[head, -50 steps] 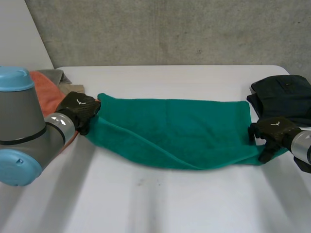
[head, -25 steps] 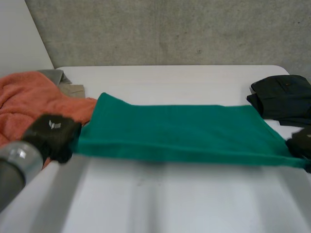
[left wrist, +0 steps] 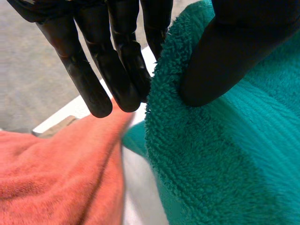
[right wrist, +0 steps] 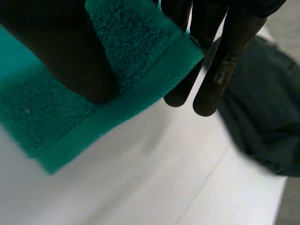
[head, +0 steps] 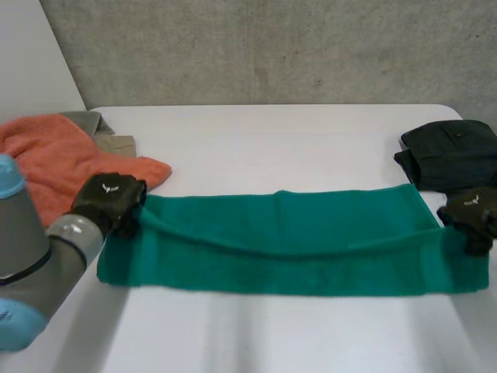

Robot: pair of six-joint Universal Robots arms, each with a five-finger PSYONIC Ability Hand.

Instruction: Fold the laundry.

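Observation:
A green towel [head: 295, 245] lies partly folded lengthwise as a long band across the near half of the table. My left hand [head: 110, 201] pinches its left end, thumb on top of the pile and fingers [left wrist: 112, 70] behind the edge of the green towel [left wrist: 211, 154]. At the other end my right hand [head: 470, 214] pinches the corner of the green towel [right wrist: 136, 79] between thumb [right wrist: 70, 56] and fingers [right wrist: 220, 61].
An orange towel [head: 54, 159] lies bunched at the table's left, with a grey and beige garment [head: 105, 132] behind it. A dark folded garment [head: 454, 155] sits at the right edge, just behind my right hand. White table [head: 264, 140] stretches bare behind the towel.
Both hands pulled the towel toward me by its near ends and are now carrying the near edge back toward the far edge, so the towel now lies as a narrower, partly folded band closer to me.

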